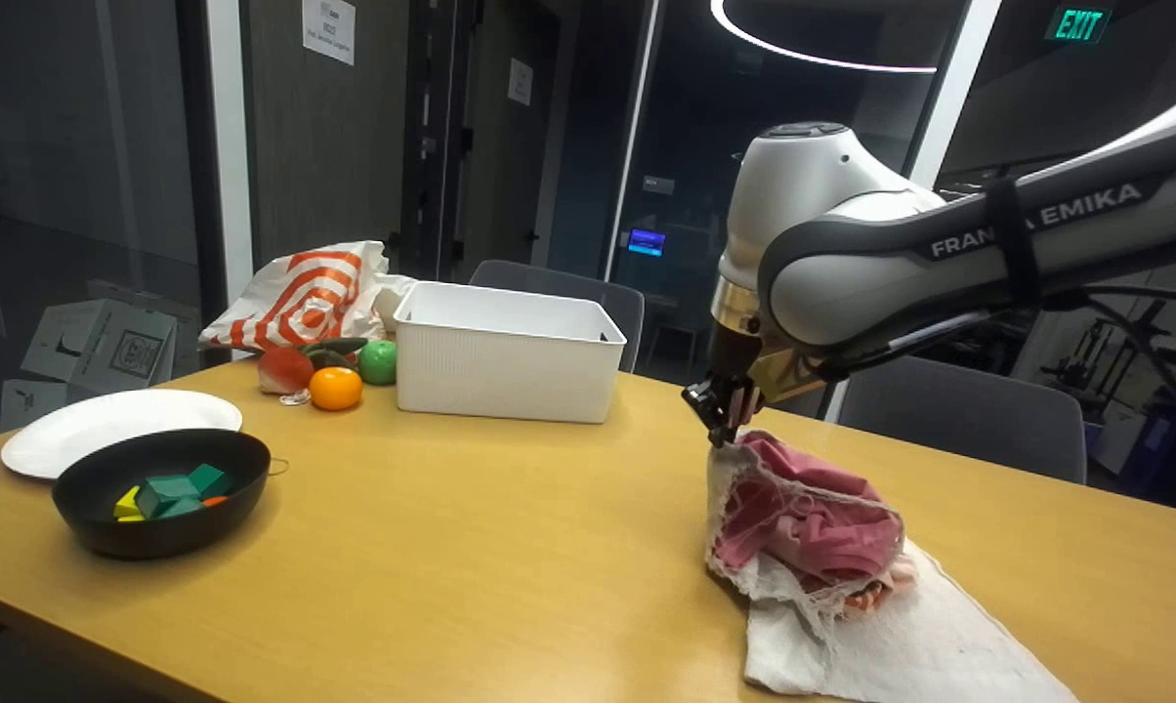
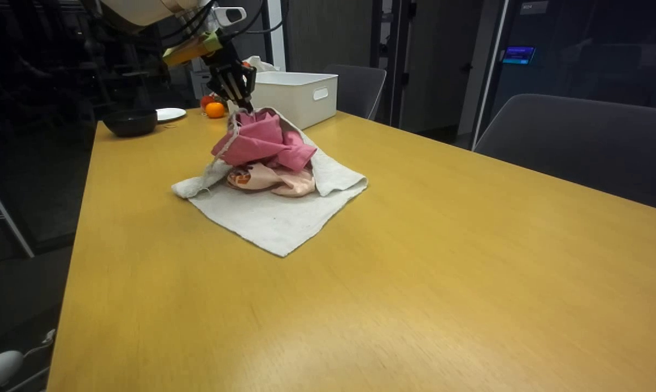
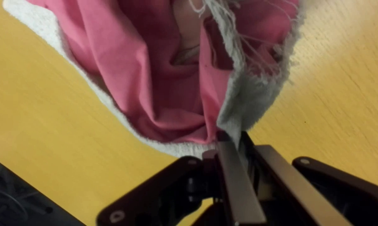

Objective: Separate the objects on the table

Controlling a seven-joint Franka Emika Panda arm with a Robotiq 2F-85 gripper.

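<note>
A pile of cloths lies on the wooden table. A white cloth (image 1: 925, 635) is at the bottom, with its far part lifted up around a crumpled pink cloth (image 1: 832, 527). A peach cloth (image 2: 290, 182) shows under the pink one in an exterior view. My gripper (image 1: 725, 434) is at the raised edge of the pile. In the wrist view the gripper (image 3: 234, 138) is shut on a fold of the white cloth (image 3: 251, 97), which runs between the fingers. The pink cloth (image 3: 120, 62) is against the left fingertip; whether it is also pinched I cannot tell.
A white basket (image 1: 505, 376) stands at the back. Beside it are an orange fruit (image 1: 336, 389), a green fruit (image 1: 378, 362), a red fruit (image 1: 285, 371) and a plastic bag (image 1: 315, 298). A black bowl (image 1: 158, 537) with blocks and a white plate (image 1: 51, 439) are farther off.
</note>
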